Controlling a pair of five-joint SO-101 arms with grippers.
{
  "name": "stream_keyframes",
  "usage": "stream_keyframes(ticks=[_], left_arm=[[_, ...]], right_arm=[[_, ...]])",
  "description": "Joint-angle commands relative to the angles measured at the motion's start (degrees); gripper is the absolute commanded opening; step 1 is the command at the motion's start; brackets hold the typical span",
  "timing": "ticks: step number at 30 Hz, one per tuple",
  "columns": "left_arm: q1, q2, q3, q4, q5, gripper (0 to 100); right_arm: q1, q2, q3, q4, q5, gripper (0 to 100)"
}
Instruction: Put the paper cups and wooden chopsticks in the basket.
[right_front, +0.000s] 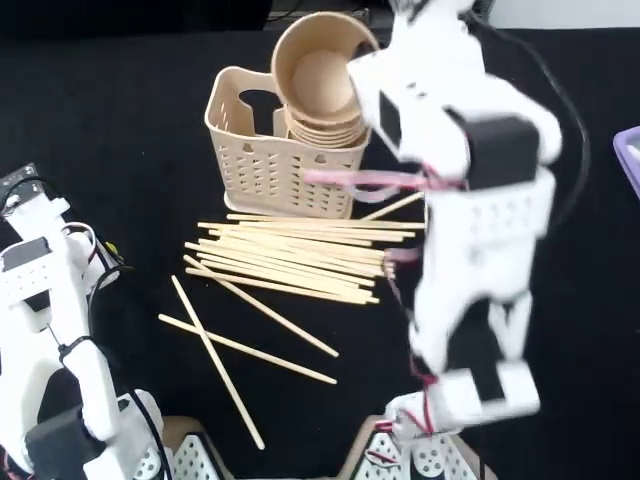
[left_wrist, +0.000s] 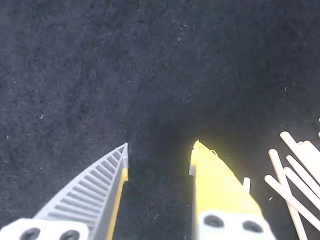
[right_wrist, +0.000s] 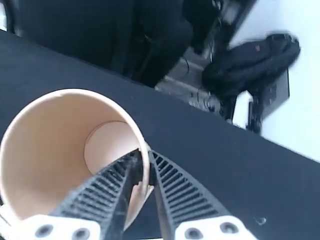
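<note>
From above, the basket (right_front: 262, 160) stands toward the far edge of the bench (right_front: 120, 100) with stacked paper cups (right_front: 325, 130) inside and chopsticks (right_front: 290, 258) heaped just in front. The left gripper (left_wrist: 159, 150) hangs parted over bare bench, with chopsticks nearby. The right gripper (right_wrist: 142, 159) pinches the rim of the top cup (right_wrist: 55, 145).

No legible text, label, number or sign on anything here.

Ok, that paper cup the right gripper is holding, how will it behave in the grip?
Probably very light and thin-walled, so the paper cup may flex where the right gripper pinches its rim. Held by one side, it could swing or slip.
</note>
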Motion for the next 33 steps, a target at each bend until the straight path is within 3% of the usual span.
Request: stream_keyframes(ticks=[1, 7, 16, 22, 24, 29, 33], left_arm=[[0.57, -1.49, -0.66, -0.44, 0.44, 21], [0.48, -1.58, -0.66, -0.62, 0.44, 21], [0.48, -1.58, -0.66, -0.62, 0.44, 21], [0.48, -1.58, -0.66, -0.62, 0.44, 21], [0.48, -1.58, -0.66, -0.62, 0.44, 21], [0.48, -1.58, -0.66, -0.62, 0.44, 21], [0.48, -1.58, -0.66, -0.62, 0.44, 21]], right_arm=[[2.64, 8.4, -14.9, 3.96, -0.26, 1.1], [1.14, 17.63, -24.75, 11.16, -0.26, 1.1], [-0.35, 18.33, -15.08, 10.29, -0.62, 2.5], [-1.23, 16.92, -16.04, 10.64, -0.62, 26.3], [-1.93, 15.6, -17.63, 10.73, -0.62, 29.0], [-2.99, 9.1, -21.58, 11.43, -0.7, 23.3], [-5.54, 6.46, -14.11, 10.99, -0.7, 17.9]])
